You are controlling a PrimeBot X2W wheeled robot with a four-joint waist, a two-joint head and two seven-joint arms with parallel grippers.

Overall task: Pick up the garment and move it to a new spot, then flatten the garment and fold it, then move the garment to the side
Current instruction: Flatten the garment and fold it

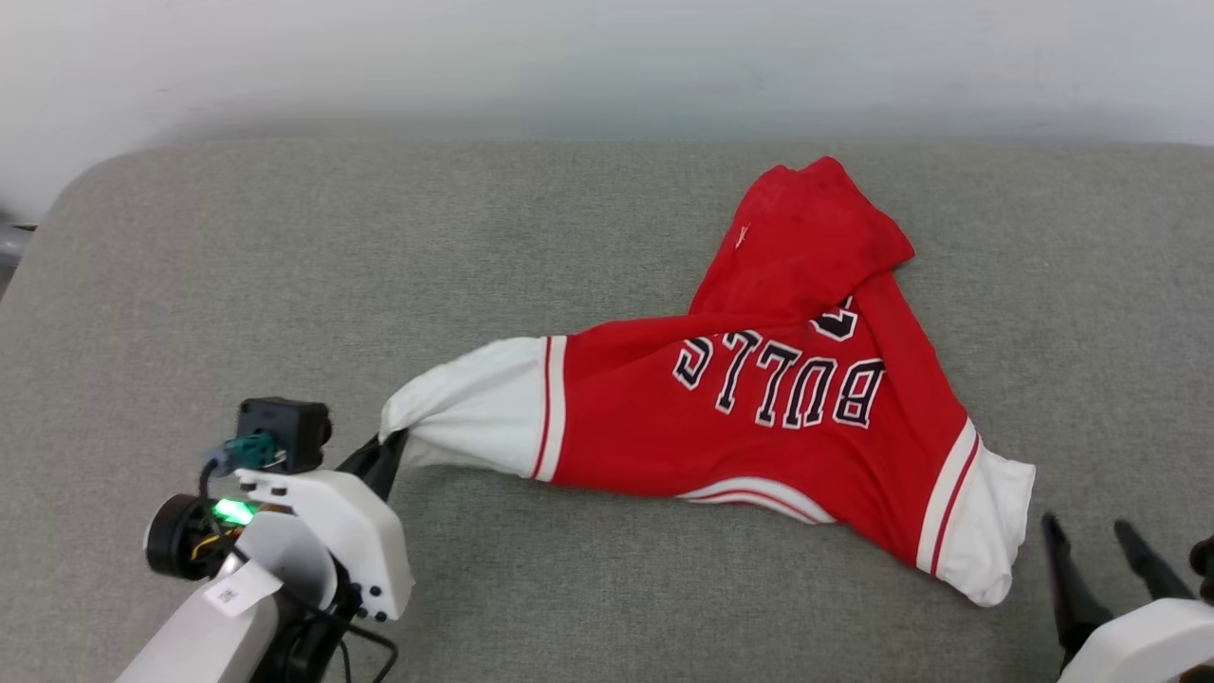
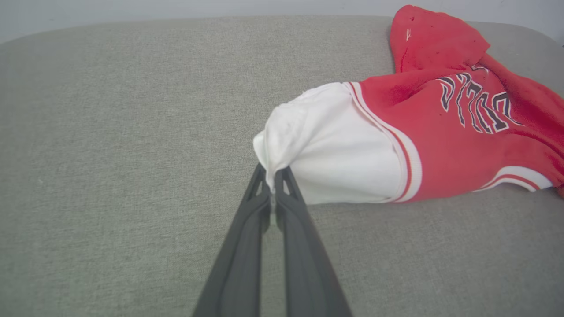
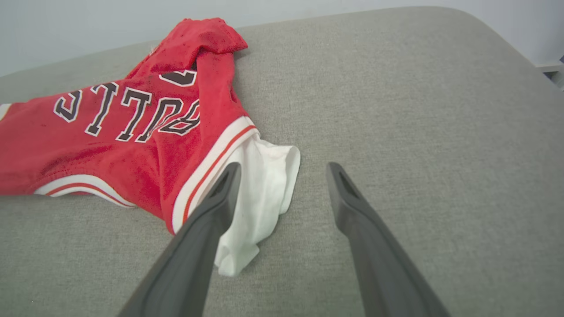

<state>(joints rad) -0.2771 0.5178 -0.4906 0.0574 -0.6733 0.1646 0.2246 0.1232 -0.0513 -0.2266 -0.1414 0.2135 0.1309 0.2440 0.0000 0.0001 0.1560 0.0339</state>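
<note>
**Garment (image 1: 759, 417): soft red basketball T-shirt lying crumpled, one sleeve being pinched**

Spread across the grey woven cushion (image 1: 285, 285), it is lying twisted, its black "BULLS" lettering and striped trim showing. It is looking light and limp, so it will probably sag when lifted. The left gripper (image 2: 273, 176) is clamping the near white cuff (image 2: 269, 145). The right gripper (image 3: 283, 167) is hovering wide apart at the other white sleeve (image 3: 269, 185), a sensible second hold.

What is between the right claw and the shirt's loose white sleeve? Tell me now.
Nothing visible. The right claw stands open beside the garment's near white sleeve, with only bare grey cushion between them. The left claw is shut on the other sleeve.
</note>
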